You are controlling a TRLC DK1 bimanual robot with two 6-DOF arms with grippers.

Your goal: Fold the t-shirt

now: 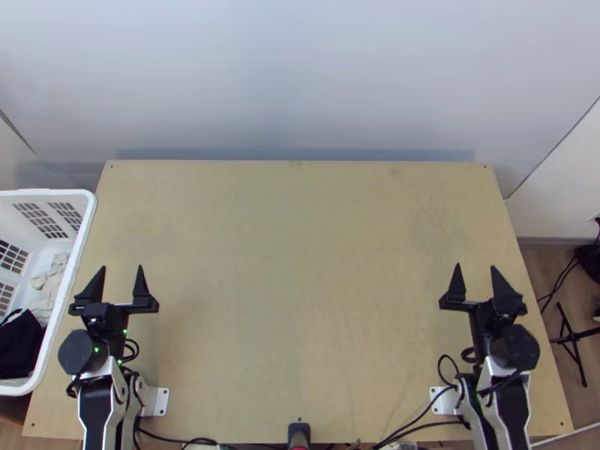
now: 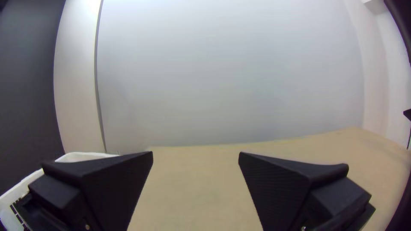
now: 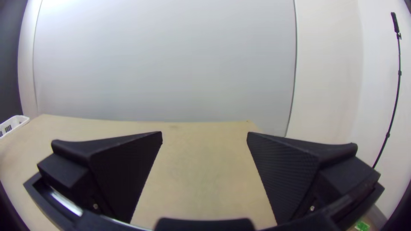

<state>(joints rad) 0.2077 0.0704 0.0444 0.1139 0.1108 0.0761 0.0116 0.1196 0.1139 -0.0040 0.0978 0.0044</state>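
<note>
In the top view my left gripper (image 1: 121, 267) is open above the table's left side, near its arm's base. My right gripper (image 1: 475, 267) stands open over the table's right side. The left wrist view has my left gripper (image 2: 195, 155) with its two fingers wide apart and nothing between them. The same holds for my right gripper (image 3: 204, 135) in the right wrist view. Pale cloth (image 1: 51, 283) and black cloth (image 1: 20, 345) lie bunched in the white basket (image 1: 88, 225); I cannot tell whether either is a t-shirt.
The bare wooden table (image 1: 300, 285) spreads between the arms, with a pale wall (image 1: 300, 82) behind its far edge. The basket stands against the table's left edge. Black cables (image 1: 409, 421) run along the near edge. A black stand (image 1: 574, 337) is on the floor at the right.
</note>
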